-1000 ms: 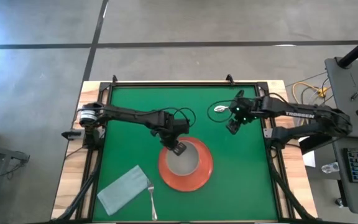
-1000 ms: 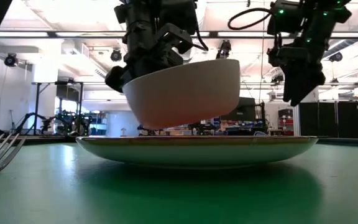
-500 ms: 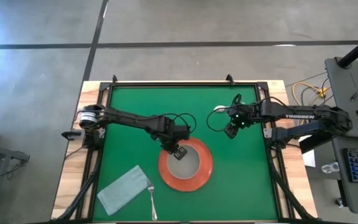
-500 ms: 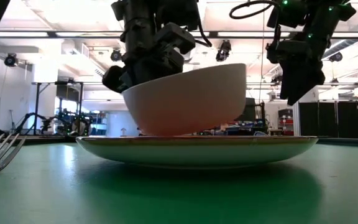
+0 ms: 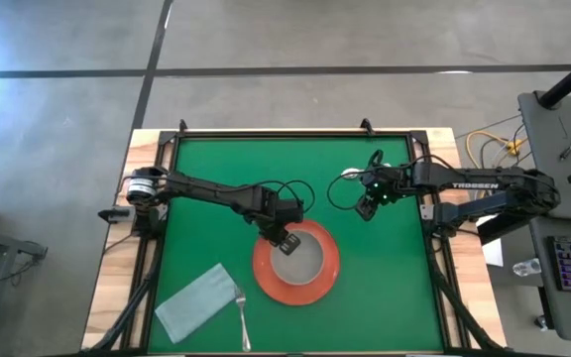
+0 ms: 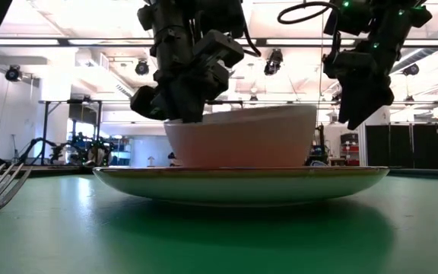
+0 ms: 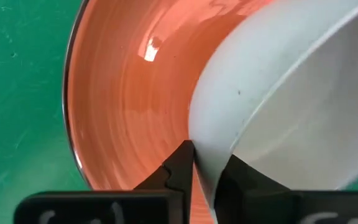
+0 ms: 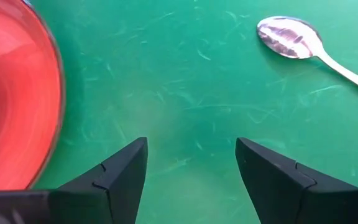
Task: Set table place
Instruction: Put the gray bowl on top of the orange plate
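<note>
My left tool (image 5: 285, 238) was clamped on the rim of the grey bowl (image 5: 296, 260), one finger inside the wall and one outside, as the left wrist view showed (image 7: 229, 134). The bowl sat slightly tipped in the middle of the orange-red plate (image 5: 326, 286), its base on the plate's surface in the low view (image 6: 242, 144), the plate (image 6: 242, 181) flat on the green bench (image 5: 216, 169). My right tool (image 5: 367, 204) hung above bare green, fingers spread wide and gripping nothing (image 8: 191, 165), with the silver spoon (image 8: 309, 46) lying on the bench just beyond it; from above the spoon (image 5: 347, 174) lay near the far right part of the bench. Toward the near left corner a folded grey-green napkin (image 5: 196, 302) lay flat, and a silver fork (image 5: 241, 317) rested beside its right edge, well apart from the plate.
</note>
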You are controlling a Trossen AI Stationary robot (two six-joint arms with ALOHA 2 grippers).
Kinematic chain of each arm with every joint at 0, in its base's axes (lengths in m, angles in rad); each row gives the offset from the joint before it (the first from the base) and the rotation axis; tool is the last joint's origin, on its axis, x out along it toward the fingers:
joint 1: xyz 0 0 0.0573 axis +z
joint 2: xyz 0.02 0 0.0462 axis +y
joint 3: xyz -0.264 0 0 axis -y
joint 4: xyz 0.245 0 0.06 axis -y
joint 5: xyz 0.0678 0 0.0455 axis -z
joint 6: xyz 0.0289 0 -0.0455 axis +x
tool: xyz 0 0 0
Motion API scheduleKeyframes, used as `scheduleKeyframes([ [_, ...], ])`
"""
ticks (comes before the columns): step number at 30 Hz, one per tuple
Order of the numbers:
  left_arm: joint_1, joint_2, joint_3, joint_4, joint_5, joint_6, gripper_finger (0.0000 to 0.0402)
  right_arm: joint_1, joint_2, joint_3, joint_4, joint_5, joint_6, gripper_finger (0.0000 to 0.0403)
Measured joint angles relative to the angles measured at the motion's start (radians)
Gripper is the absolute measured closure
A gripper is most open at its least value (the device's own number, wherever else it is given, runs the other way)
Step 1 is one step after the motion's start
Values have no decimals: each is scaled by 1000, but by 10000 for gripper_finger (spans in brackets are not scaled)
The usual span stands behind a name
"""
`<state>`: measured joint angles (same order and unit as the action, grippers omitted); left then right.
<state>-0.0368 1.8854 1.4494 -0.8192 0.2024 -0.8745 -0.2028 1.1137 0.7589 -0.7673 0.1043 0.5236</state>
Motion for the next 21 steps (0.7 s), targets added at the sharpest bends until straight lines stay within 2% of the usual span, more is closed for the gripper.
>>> scheduleKeyframes([
  [9,1,-1,-1,0,17,20,340,0,0,0,3,13,-1,165],
  [21,-19,-2,-4,-89,27,27,338,0,0,0,5,28,0,165],
])
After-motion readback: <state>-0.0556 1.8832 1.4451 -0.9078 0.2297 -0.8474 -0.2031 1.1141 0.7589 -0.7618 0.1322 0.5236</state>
